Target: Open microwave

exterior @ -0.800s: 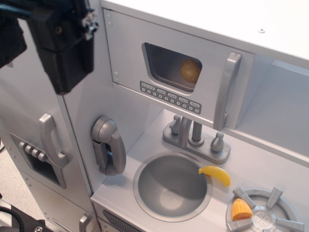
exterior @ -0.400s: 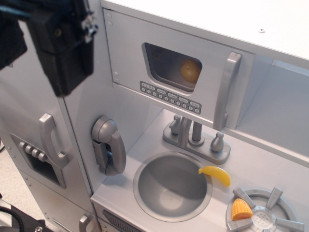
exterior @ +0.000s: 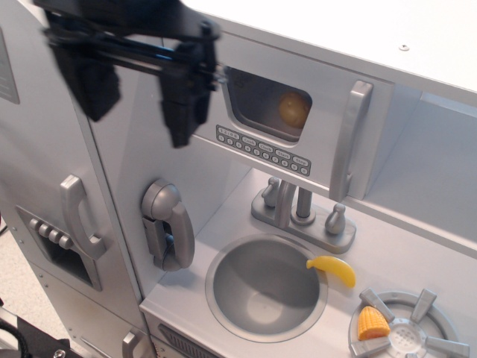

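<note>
The microwave [exterior: 298, 112] is a grey compartment at the upper middle, and its flat door is shut. Its dark window [exterior: 264, 101] shows a round yellow thing inside. A row of small buttons [exterior: 262, 151] runs under the window, and the long silver handle [exterior: 349, 138] stands upright at the door's right edge. My black gripper [exterior: 138, 97] is blurred at the upper left, in front of the door's left edge. Its two fingers [exterior: 182, 104] hang down wide apart with nothing between them, well left of the handle.
A toy phone [exterior: 168, 224] hangs on the wall below the gripper. The sink [exterior: 223, 298] and faucet [exterior: 302, 209] lie under the microwave, with a yellow banana [exterior: 333, 270] on the sink rim. A corn piece [exterior: 371, 324] sits on the burner [exterior: 425, 306]. The fridge door handle [exterior: 78, 216] is at the left.
My gripper has swung right from the upper left corner and turned. Its fingers now spread across the microwave door's left edge. The door has not moved.
</note>
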